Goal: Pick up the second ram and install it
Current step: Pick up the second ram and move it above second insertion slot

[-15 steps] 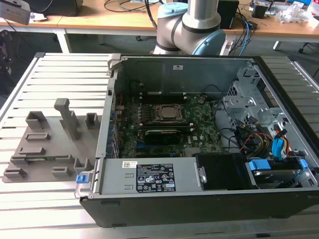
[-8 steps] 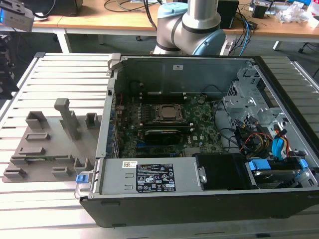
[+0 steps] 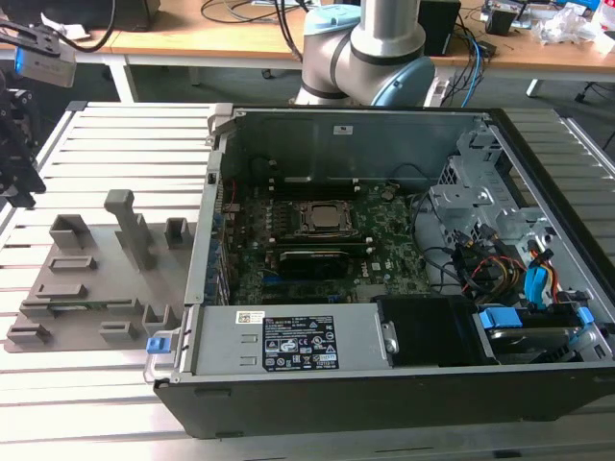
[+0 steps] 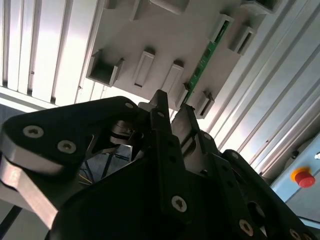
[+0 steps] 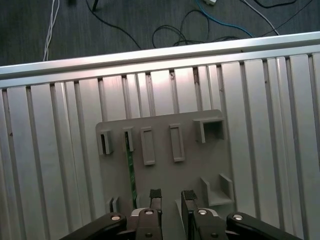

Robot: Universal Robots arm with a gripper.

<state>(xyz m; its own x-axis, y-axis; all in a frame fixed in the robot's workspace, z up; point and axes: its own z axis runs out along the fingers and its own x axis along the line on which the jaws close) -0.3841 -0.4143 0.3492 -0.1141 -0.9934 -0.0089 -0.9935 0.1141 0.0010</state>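
The second ram is a thin green stick standing on edge in a slot of the grey holder plate; in the second wrist view the ram runs along the plate's edge. My gripper hovers above the plate, open, with nothing between its black fingers. The ram lies just to one side of the gap, apart from the fingers. In the second wrist view the gripper points at the plate. In the exterior view the gripper hangs at the far left over the holder plate.
An open computer case fills the exterior view's middle and right, with the motherboard, CPU socket and cables inside. The holder plate carries upright posts. Everything rests on a ribbed aluminium table.
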